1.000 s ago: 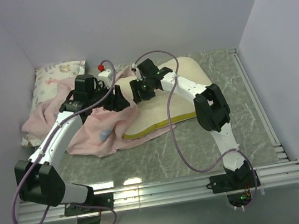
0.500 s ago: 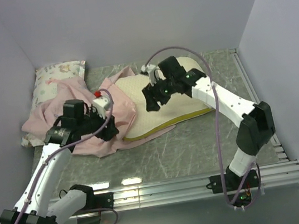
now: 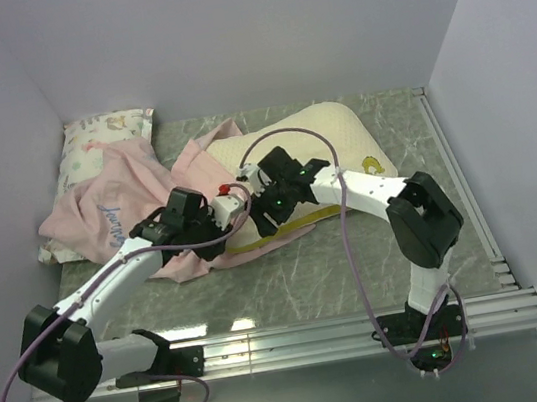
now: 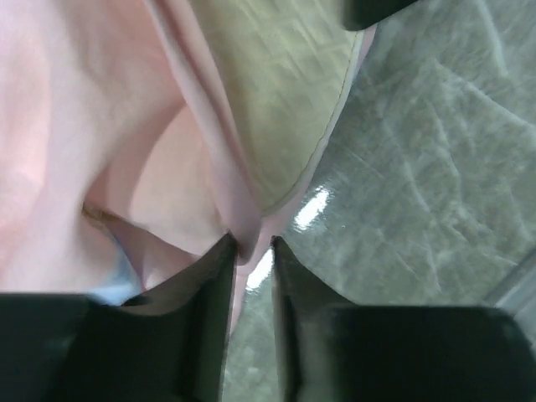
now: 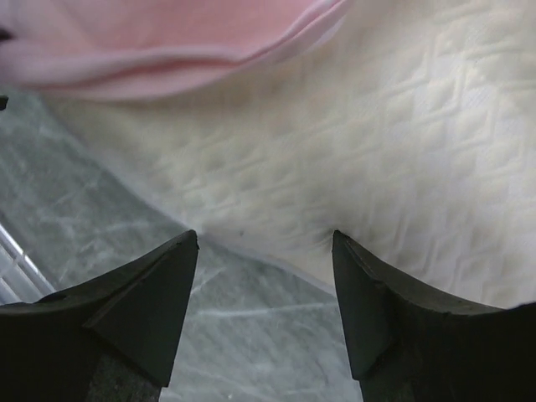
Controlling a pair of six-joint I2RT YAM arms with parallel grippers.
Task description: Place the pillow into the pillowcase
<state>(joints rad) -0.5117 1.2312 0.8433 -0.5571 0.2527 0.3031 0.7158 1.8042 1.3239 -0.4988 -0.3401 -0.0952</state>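
The cream dimpled pillow [image 3: 335, 135] lies mid-table, its left end under the pink pillowcase [image 3: 112, 199]. My left gripper [image 3: 220, 239] is at the pillowcase's front edge beside the pillow's near-left corner. In the left wrist view its jaws stand narrow, closing on a fold of pillowcase [image 4: 84, 126] at the tips [image 4: 249, 244], next to the pillow [image 4: 276, 92]. My right gripper [image 3: 267, 217] is open at the pillow's front edge. In the right wrist view its fingertips [image 5: 266, 243] straddle the rim of the pillow [image 5: 385, 142], with the pillowcase [image 5: 167, 33] hem above.
A small white printed pillow [image 3: 97, 136] lies in the back left corner, partly under the pillowcase. Walls close in on the left, back and right. A metal rail [image 3: 299, 338] runs along the near edge. Bare marble table [image 3: 300, 277] lies in front of the pillow.
My left gripper has come forward and down to the pillowcase's front edge and narrowed onto a fold. My right gripper has come forward over the pillow to its front edge, still open.
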